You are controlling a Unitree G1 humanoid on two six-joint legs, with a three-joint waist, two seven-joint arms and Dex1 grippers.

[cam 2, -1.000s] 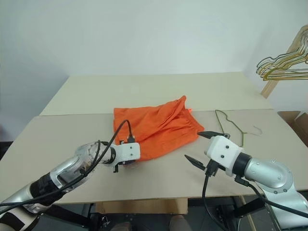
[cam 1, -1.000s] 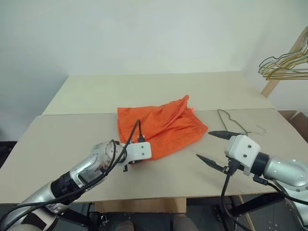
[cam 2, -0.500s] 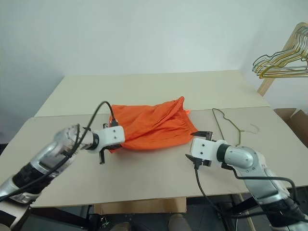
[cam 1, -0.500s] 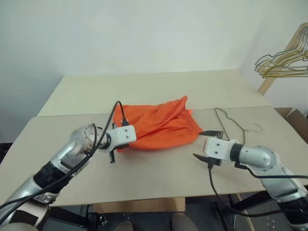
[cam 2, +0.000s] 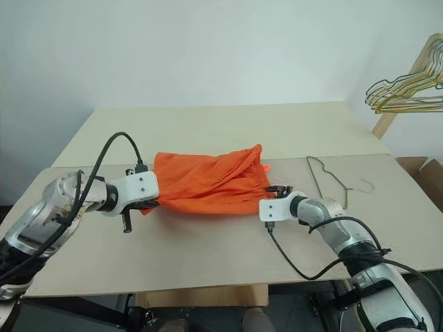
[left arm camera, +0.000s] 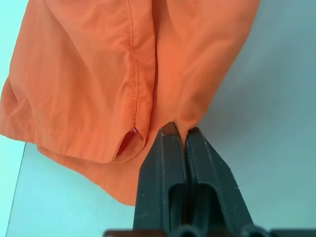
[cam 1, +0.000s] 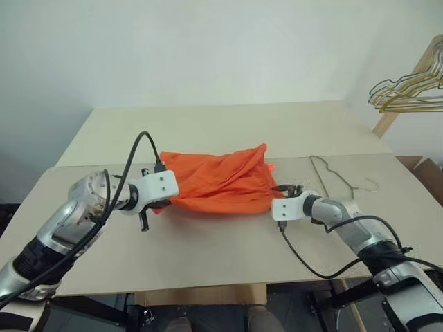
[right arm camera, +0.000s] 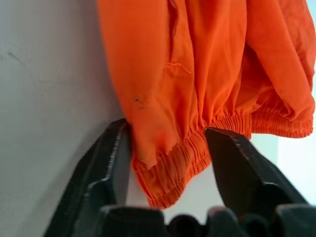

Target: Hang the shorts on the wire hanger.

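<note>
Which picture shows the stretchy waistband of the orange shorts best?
The right wrist view: the waistband bunches between the right gripper's open fingers. In the eye views it hides behind that gripper. The left wrist view shows a hem instead.

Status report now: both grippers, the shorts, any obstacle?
Left gripper shut on shorts hem. Right gripper open, fingers straddling the elastic waistband. Wire hanger flat on table, bare. Nothing in the way.

The shorts (cam 2: 208, 182) stretch across the table (cam 2: 208, 256) between the left tool (cam 2: 154, 201) and right tool (cam 2: 274, 191).
</note>
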